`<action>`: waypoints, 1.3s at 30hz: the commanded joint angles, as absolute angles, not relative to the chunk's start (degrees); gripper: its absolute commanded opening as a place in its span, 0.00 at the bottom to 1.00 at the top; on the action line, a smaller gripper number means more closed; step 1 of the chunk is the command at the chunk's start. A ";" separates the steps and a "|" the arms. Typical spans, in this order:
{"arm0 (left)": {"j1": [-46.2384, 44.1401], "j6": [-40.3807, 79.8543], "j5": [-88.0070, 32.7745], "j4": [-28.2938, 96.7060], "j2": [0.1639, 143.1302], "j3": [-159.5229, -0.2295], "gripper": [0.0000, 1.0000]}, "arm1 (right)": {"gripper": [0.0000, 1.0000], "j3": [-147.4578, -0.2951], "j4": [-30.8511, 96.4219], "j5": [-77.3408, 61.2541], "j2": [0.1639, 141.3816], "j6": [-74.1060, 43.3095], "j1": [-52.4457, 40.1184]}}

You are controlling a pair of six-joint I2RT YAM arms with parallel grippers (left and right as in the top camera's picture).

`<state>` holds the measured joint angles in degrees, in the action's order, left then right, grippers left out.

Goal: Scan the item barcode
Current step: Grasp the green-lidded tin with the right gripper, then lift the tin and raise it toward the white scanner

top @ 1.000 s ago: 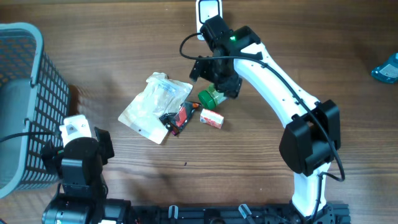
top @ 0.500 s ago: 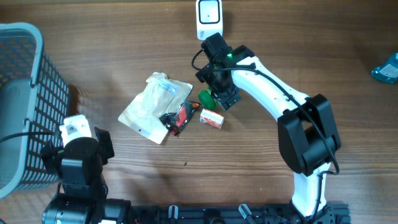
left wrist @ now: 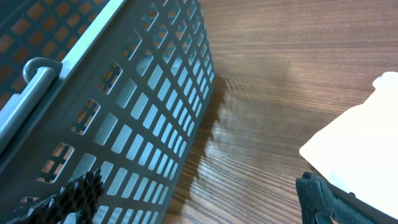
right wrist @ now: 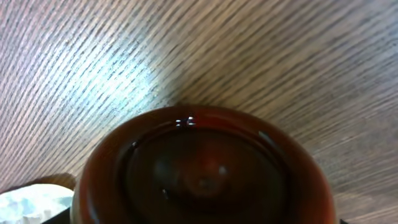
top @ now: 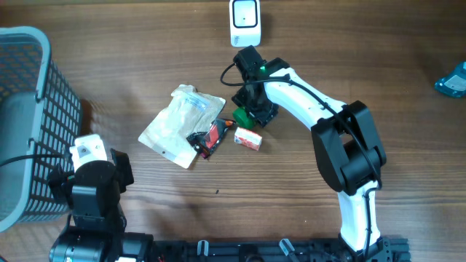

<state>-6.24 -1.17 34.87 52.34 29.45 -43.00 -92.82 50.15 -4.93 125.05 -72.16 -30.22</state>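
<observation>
Green item (top: 239, 114) | round end faces right wrist camera | long axis unclear

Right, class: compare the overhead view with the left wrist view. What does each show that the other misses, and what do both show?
Only overhead: the scanner, the red box, and the right gripper down over a green item.
Only left wrist: the side of the basket close up.
Both: the basket, the table, the bag, and the fingers of the left gripper, wide apart.
</observation>
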 commanded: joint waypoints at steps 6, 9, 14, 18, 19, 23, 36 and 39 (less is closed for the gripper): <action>-5.82 -1.21 35.44 52.18 29.41 -43.20 1.00 | 0.63 -94.02 50.37 -14.92 124.49 -65.23 -29.78; -5.82 -1.19 35.46 52.18 29.41 -43.20 1.00 | 0.59 -95.94 50.28 -26.92 122.63 -62.72 -28.40; -5.82 -1.19 35.44 52.18 29.41 -43.20 1.00 | 0.57 -95.94 50.37 -47.35 119.35 -62.30 -22.83; -5.82 -1.21 35.44 52.18 29.41 -43.20 1.00 | 0.59 -95.94 50.35 -64.36 119.35 -63.18 -19.33; -5.82 -1.21 35.44 52.18 29.41 -43.20 1.00 | 0.61 -95.94 50.30 -66.94 119.35 -63.22 -18.70; -5.82 -1.19 35.44 52.18 29.41 -43.20 1.00 | 0.65 -95.94 50.33 -74.59 119.35 -62.15 -17.06; -5.82 -1.21 35.44 52.18 29.41 -43.20 1.00 | 0.70 -95.94 39.81 -92.99 119.35 -27.75 -17.02; -5.82 -1.19 35.44 52.18 29.41 -43.20 1.00 | 0.71 -95.94 32.01 -92.99 119.35 -20.58 -17.02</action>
<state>-6.24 -1.17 34.87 52.31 29.45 -43.00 -94.61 35.94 -88.95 121.45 -31.05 -17.08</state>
